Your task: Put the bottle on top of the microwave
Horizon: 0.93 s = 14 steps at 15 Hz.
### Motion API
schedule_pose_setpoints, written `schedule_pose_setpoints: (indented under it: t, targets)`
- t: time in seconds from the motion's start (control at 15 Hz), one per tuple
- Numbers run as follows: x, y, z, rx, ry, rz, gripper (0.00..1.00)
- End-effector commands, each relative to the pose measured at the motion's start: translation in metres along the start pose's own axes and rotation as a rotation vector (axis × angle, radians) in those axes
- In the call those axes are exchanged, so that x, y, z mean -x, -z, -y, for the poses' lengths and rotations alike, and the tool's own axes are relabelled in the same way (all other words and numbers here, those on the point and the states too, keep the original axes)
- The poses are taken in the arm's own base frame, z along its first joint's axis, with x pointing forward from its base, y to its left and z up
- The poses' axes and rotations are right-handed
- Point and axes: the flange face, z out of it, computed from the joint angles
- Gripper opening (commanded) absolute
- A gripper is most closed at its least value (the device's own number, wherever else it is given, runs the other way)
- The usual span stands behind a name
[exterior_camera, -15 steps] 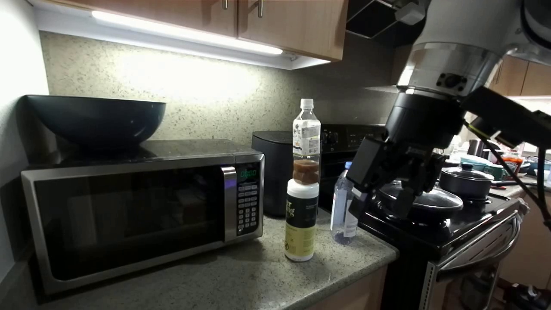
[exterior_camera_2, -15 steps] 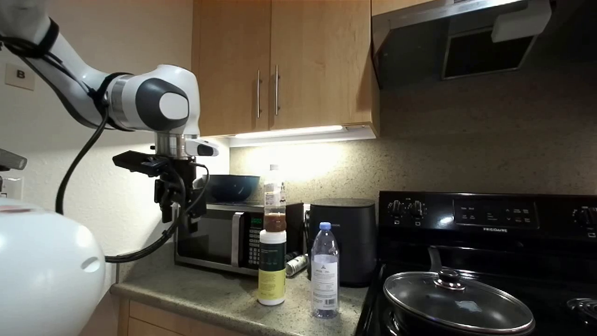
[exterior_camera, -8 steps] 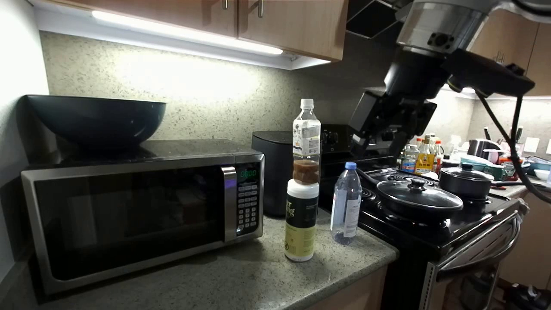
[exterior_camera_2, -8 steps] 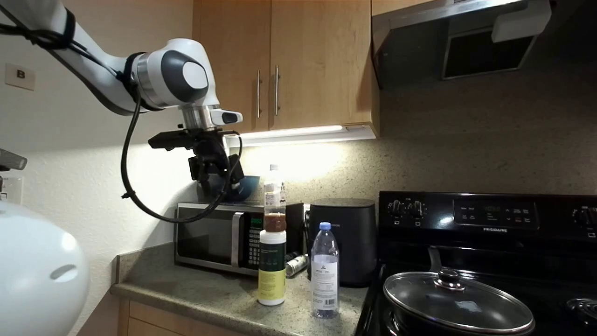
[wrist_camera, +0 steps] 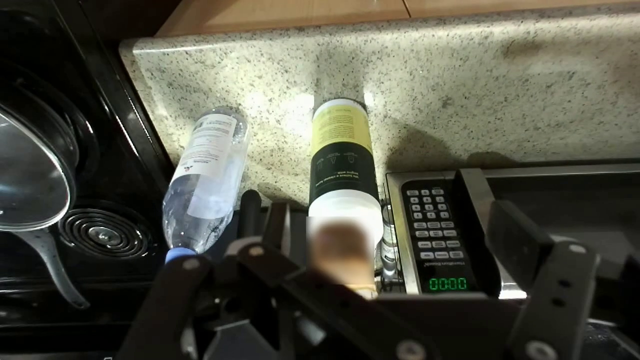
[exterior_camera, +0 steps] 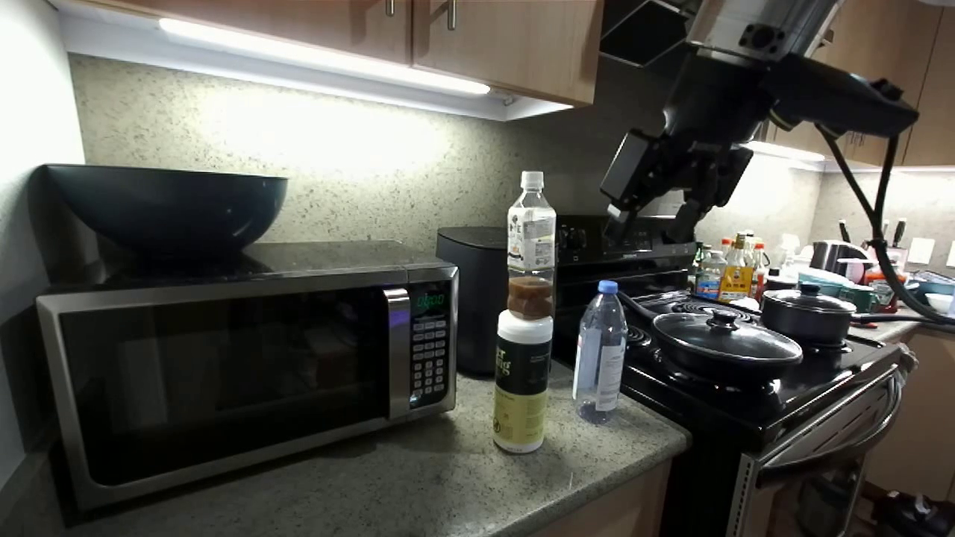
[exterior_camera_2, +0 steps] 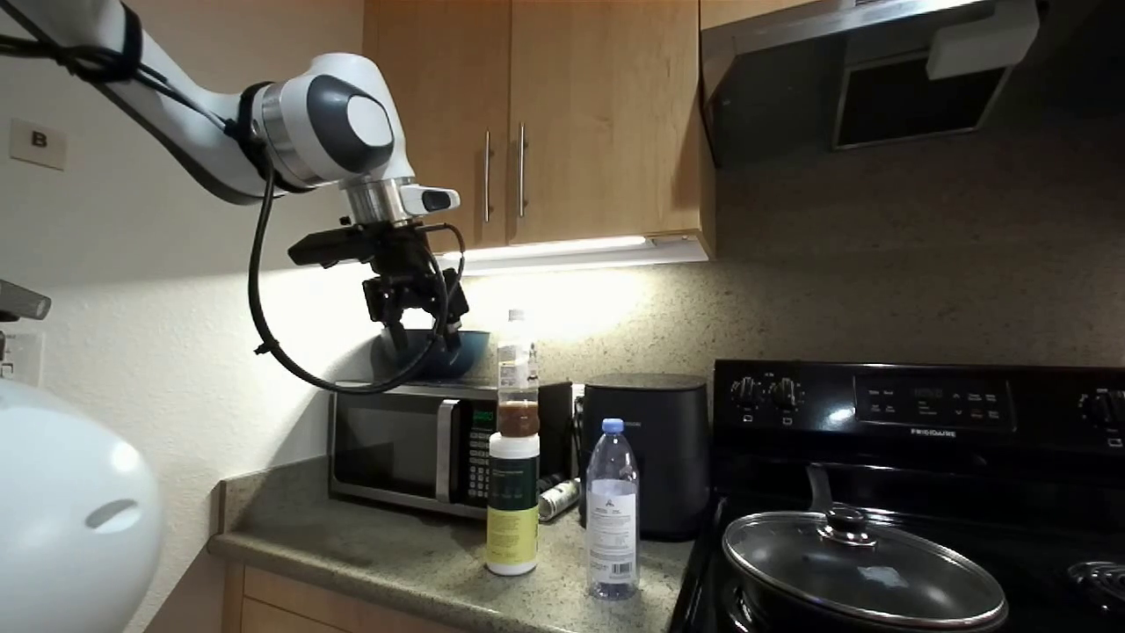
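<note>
The bottle (exterior_camera: 531,239) is clear with a white cap, a printed label and brown liquid low down. It stands upright on the white lid of a canister (exterior_camera: 521,384) in both exterior views (exterior_camera_2: 518,369). In the wrist view the bottle (wrist_camera: 344,252) is blurred, its top hidden behind the gripper. The silver microwave (exterior_camera: 246,373) stands left of it, but right of it in the wrist view (wrist_camera: 404,225). My gripper (exterior_camera: 647,227) is open and empty, in the air near the bottle's height and apart from it, also in an exterior view (exterior_camera_2: 426,338) and the wrist view (wrist_camera: 395,232).
A dark bowl (exterior_camera: 168,209) sits on the microwave's left part. A blue-capped water bottle (exterior_camera: 600,354) stands right of the canister. A black appliance (exterior_camera_2: 646,457) is behind. A lidded pan (exterior_camera: 727,347) is on the stove. Cabinets (exterior_camera_2: 606,123) hang above. A white round object (exterior_camera_2: 70,510) is in front.
The arm and gripper have risen, and in an exterior view shifted right, now level with the bottle and bowl. The bottle, canister and microwave have not moved.
</note>
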Motion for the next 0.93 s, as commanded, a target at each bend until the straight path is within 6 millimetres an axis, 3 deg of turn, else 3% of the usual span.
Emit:
schedule_pose_setpoints:
  t: [0.0,0.4,0.67,0.73,0.8,0.87]
  targets:
    - [-0.006,0.000,-0.005,0.020,-0.043,-0.037,1.00]
    - [-0.051,-0.021,-0.026,-0.064,-0.004,-0.076,1.00]
    - [-0.086,-0.023,-0.028,-0.100,0.111,-0.112,1.00]
    - [-0.091,-0.022,-0.027,-0.104,0.143,-0.118,1.00]
    - [-0.077,-0.021,-0.031,-0.081,0.082,-0.102,1.00]
    - [-0.083,-0.021,-0.030,-0.086,0.100,-0.105,1.00]
